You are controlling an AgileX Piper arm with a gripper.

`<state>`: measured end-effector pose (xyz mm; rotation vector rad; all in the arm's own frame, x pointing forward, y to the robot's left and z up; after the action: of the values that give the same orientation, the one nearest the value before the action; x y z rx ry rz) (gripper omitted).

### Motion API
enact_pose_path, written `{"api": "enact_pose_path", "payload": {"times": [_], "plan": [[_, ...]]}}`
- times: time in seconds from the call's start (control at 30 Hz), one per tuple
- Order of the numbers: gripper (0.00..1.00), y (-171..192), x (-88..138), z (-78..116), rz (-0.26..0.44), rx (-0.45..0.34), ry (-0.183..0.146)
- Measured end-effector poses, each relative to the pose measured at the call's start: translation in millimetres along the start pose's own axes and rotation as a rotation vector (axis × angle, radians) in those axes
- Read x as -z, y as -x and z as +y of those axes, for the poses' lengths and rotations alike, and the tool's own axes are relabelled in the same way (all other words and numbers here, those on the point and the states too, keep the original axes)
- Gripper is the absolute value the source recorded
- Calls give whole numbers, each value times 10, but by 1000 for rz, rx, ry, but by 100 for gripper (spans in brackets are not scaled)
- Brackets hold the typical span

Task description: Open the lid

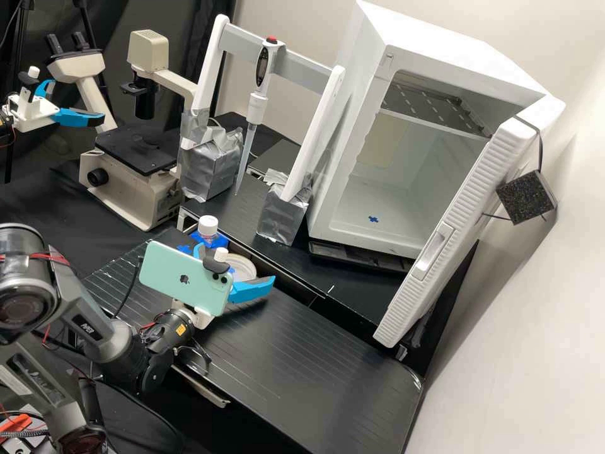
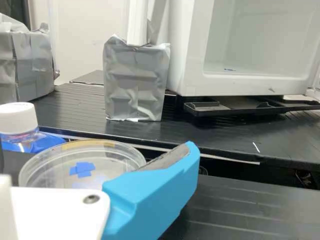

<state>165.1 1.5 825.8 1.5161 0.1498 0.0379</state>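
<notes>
The bench point(image 1: 302, 366) (black, lined) stands near pale walls point(image 1: 517, 340).

In the middle of the high view, part of the gripper point(image 1: 236, 265) and part of the round dish point(image 1: 244, 265) are hidden behind the mint phone point(image 1: 179, 277), while the arm point(image 1: 85, 315) is cut off at the lower left. At the wrist view's lower left, the dish's near side is covered by the gripper; the capped bottle point(image 2: 18, 119) is cropped by the left edge, and the white cabinet point(image 2: 190, 55) is cropped by the top and right edges.
</notes>
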Motion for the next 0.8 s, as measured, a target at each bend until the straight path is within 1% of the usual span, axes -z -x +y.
{"api": "enact_pose_path", "payload": {"times": [0.2,0.37,0.4,0.63,0.8], "plan": [[100,0,0,0,0,0,0],[100,-9,-20,-16,-8,11,-10],[0,-10,-23,-18,-9,12,-11],[0,-20,-50,-37,-20,24,-23],[0,-10,-77,-21,-35,17,-21]]}}
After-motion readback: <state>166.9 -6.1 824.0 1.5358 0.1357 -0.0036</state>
